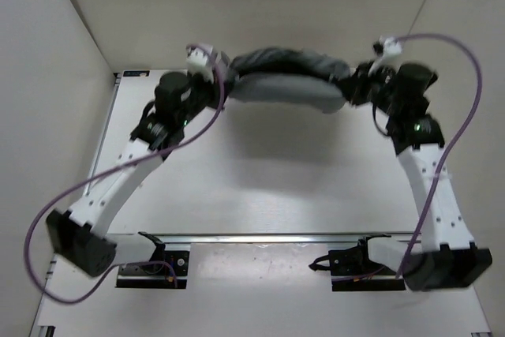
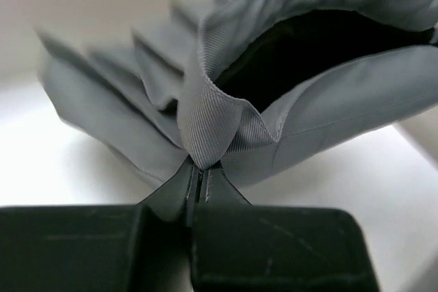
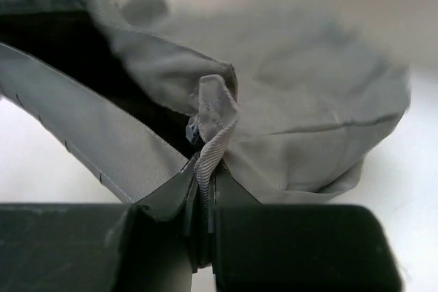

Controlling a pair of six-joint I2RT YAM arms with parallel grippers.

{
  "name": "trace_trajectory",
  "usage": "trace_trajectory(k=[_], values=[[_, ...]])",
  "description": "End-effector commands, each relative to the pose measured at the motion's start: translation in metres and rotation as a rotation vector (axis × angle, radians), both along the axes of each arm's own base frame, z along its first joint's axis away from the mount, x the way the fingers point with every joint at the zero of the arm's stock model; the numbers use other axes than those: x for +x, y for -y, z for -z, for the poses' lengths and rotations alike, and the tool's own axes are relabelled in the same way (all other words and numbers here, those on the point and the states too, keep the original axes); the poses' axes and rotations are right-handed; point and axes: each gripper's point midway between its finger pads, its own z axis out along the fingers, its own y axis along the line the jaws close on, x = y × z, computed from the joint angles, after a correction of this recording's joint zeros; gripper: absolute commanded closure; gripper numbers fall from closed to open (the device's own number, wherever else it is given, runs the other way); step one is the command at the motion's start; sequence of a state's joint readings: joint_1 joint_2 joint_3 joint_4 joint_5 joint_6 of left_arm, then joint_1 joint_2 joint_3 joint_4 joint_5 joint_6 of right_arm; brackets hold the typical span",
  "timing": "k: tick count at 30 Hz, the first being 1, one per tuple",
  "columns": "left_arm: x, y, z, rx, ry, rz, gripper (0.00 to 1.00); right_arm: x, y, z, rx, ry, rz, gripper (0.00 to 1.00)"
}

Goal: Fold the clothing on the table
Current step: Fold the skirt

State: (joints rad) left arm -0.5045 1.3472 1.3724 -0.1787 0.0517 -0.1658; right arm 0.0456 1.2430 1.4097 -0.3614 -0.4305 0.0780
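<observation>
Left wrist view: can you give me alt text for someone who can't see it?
The left gripper is shut on a pinched fold of the grey skirt at its edge. The skirt's opening gapes dark to the upper right, and blurred pleats fan out to the left, with the white table beneath.

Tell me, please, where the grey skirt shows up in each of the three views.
Top external: skirt at the far middle, strung between the left claw and right claw.
Left wrist: skirt fills the upper centre and right, its edge pinched in the left claw.
Right wrist: skirt fills the upper picture, its edge pinched in the right claw.
Shared landmark: the white table under it.
</observation>
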Motion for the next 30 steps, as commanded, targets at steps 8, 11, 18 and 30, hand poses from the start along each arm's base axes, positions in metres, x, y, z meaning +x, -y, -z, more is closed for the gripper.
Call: trace_trajectory(k=[8,11,18,30], values=[[-0.11,-0.096,0.194,0.12,-0.411,-0.183,1.0,-0.088,-0.009,0.202,-0.02,-0.453,0.019,1.0],[-0.088,-0.105,0.208,0.105,-0.447,-0.22,1.0,-0.065,-0.007,0.212,0.036,-0.491,0.003,1.0],[-0.055,-0.112,0.285,0.211,-0.671,-0.276,1.0,-0.02,-0.029,0.283,0.021,-0.734,-0.071,1.0],[-0.073,-0.113,0.291,0.109,-0.723,-0.355,1.0,0.003,-0.068,0.294,0.054,-0.773,-0.197,1.0]])
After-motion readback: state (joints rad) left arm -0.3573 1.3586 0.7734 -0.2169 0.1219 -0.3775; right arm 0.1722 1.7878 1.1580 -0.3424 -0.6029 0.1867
